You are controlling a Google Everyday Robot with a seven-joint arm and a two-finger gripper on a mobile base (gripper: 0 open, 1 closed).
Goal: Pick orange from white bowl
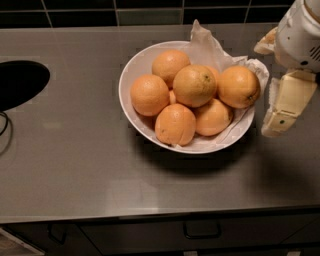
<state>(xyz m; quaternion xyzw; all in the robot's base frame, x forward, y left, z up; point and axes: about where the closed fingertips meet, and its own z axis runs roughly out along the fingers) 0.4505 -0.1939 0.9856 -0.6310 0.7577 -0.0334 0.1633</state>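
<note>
The white bowl (131, 75) stands on the grey counter, lined with crumpled white paper and holding several oranges. The orange (238, 86), round and bright with a small dark dimple, lies at the bowl's right side. A duller, speckled orange (194, 85) sits on top in the middle, and an elongated one (175, 124) lies at the front. My gripper (265, 89) is at the right edge of the view, just right of the bowl and beside the orange. It is open and empty, with both fingers just outside the bowl's rim.
A dark round opening (20, 82) is set in the counter (75, 160) at the left, with a thin cable (4, 131) below it. A dark tiled wall (100, 12) runs along the back. The counter's front edge has drawers with a handle (202, 231) beneath.
</note>
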